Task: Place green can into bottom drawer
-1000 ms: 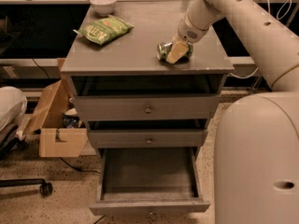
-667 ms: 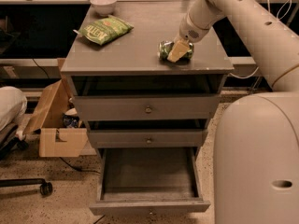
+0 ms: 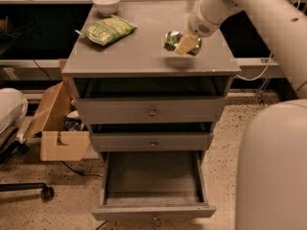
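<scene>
The green can lies on its side in my gripper, which is shut on it and holds it a little above the right side of the grey cabinet top; its shadow falls on the top just below. The arm reaches in from the upper right. The bottom drawer is pulled open below, and its inside is bare. The two shallower drawers above it are slightly open.
A green snack bag and a white bowl sit at the back left of the cabinet top. An open cardboard box stands on the floor left of the cabinet, with a chair base in front. My white robot body fills the lower right.
The gripper has risen with the green can, lifting it off the cabinet top. The drawers have not moved.
</scene>
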Controlling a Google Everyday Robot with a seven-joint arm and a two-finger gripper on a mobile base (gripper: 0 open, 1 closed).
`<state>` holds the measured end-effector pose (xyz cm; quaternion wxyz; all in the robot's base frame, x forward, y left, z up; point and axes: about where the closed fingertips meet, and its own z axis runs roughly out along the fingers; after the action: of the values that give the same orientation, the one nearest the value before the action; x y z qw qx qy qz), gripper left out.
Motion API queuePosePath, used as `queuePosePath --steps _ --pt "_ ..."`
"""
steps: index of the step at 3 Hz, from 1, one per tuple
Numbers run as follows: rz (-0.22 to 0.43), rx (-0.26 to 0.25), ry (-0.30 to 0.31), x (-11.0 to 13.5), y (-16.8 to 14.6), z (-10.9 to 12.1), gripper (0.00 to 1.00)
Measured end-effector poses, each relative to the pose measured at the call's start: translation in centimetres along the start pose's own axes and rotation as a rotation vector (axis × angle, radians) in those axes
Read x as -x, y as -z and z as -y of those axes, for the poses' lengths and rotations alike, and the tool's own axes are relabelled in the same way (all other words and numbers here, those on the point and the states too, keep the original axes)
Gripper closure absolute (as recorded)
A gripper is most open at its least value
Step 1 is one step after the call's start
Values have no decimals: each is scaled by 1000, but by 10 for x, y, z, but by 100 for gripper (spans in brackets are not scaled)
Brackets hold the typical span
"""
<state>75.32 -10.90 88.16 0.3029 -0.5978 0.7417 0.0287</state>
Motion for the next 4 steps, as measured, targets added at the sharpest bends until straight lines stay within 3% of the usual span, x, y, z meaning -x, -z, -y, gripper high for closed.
queuePosePath --steps 1,2,3,4 --pt "42 -63 10 5 35 1 100" --pt "38 -57 -59 -15 65 -23 100" --pt "38 -57 -59 -15 65 -23 100" --pt "40 -50 -92 -23 70 -40 100"
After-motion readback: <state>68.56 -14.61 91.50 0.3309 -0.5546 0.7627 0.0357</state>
